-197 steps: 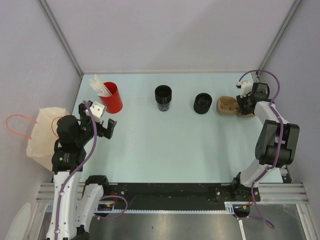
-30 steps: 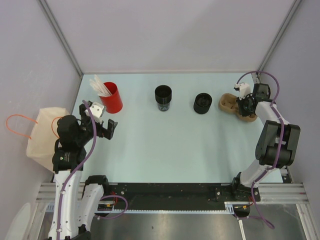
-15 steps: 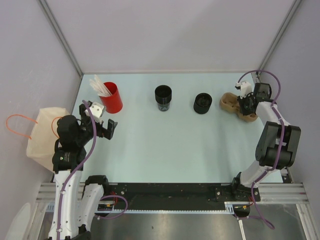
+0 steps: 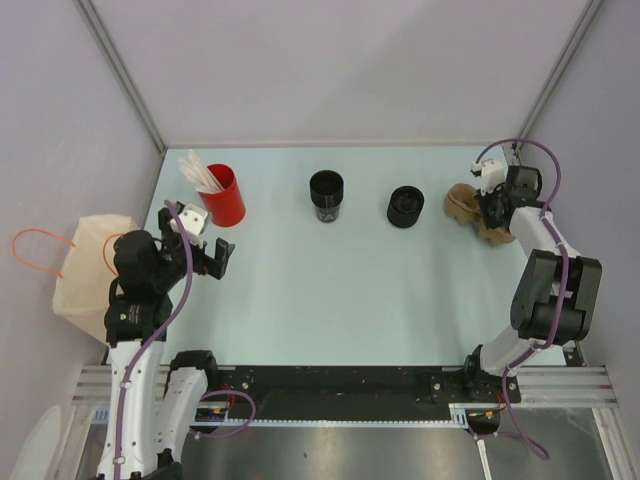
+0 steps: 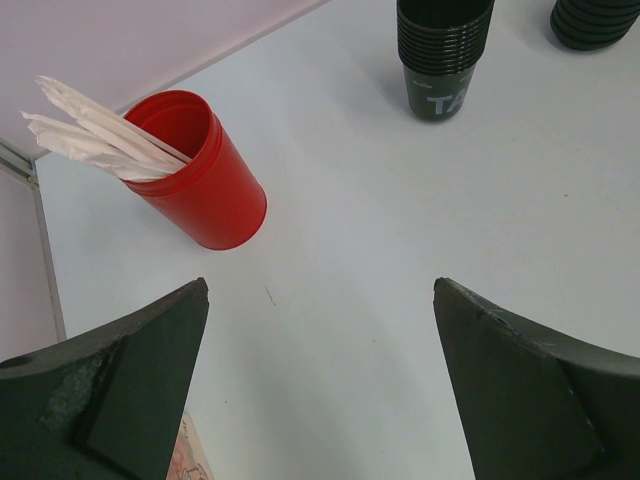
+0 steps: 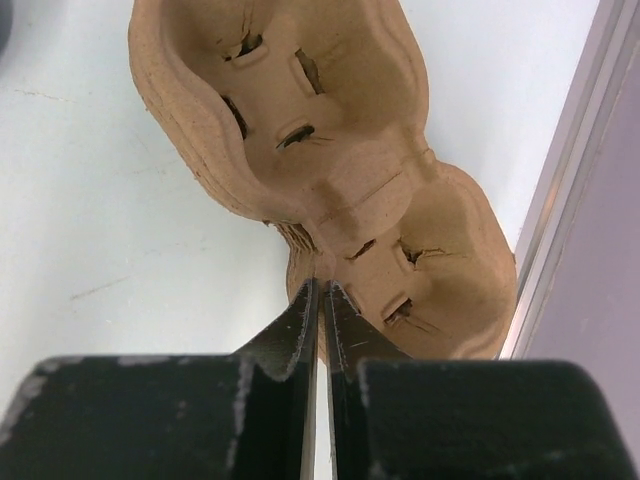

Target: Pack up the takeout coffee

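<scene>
- We're looking at the left arm point(image 4: 128, 365) first: smooth white shells between chunky black joints.
- The right arm point(image 4: 553, 290) has the same build, with white links and blocky black motor housings.
- We can see a purple cable point(image 4: 188, 285) trailing along the left one, and a second purple cable point(image 4: 520, 141) arching over the right.
- Each wrist carries a small white camera block point(image 4: 192, 220).
- On the left gripper point(image 5: 320, 290) we get broad, dark, matte wedge fingers point(image 5: 110, 390), scuffed grey.
- The right gripper point(image 6: 320, 285) has black fingers point(image 6: 290, 340) that thin to blade-like tips, with pale wear specks.
- Both arms rise from a black base point(image 4: 192, 365).
</scene>
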You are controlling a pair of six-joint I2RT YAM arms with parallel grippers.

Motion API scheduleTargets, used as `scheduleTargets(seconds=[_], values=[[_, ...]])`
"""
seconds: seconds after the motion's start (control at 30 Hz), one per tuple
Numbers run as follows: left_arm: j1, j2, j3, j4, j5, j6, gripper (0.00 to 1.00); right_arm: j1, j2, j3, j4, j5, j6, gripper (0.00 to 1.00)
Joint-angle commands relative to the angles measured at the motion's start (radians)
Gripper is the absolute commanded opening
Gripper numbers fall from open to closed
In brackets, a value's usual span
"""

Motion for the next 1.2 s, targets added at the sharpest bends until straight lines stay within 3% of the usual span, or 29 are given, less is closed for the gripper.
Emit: scheduleTargets(seconds=[0.0, 0.47, 0.67, 1.17], values=[[0.008, -0.007, -0.008, 0.028, 0.022, -0.015, 0.99, 0.012, -0.019, -0.014, 0.067, 0.074, -0.002, 0.00], [0.010, -0.008, -0.008, 0.028, 0.022, -0.015, 0.99, 0.096, -0.099, -0.150, 0.363, 0.342, -0.045, 0.00], [0.011, -0.011, -0.008, 0.028, 0.022, -0.015, 0.99, 0.104, -0.142, -0.181, 0.427, 0.367, -0.044, 0.00], [0.011, -0.008, -0.009, 0.028, 0.022, -0.015, 1.00, 0.107, -0.117, -0.187, 0.399, 0.332, -0.050, 0.01]])
